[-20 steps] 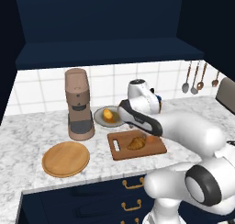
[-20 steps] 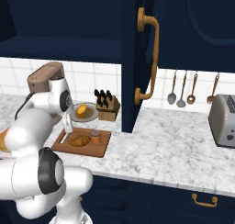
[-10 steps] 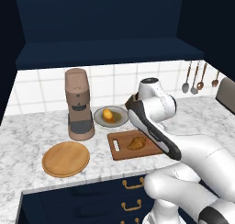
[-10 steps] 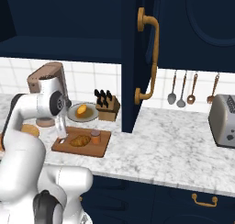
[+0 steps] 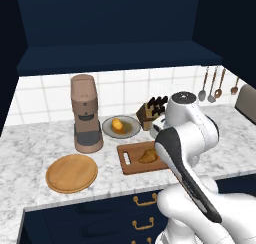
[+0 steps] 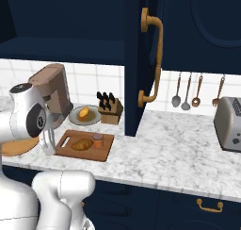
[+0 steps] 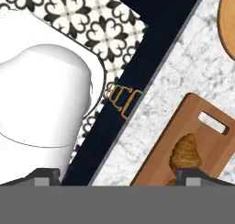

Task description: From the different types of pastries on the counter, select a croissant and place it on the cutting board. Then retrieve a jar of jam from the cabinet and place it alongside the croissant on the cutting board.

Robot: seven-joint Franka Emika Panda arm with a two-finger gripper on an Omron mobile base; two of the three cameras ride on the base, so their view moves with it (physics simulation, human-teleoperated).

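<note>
Looks basically wrapped up: small golden-brown crescent croissant and small orange-brown jam jar sitting side by side on the reddish-brown wooden cutting board. Two-finger gripper spread wide, holding nothing. Next up, probably just backing away.

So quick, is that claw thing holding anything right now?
Gripper: open and empty; the croissant lies on the cutting board.
</note>
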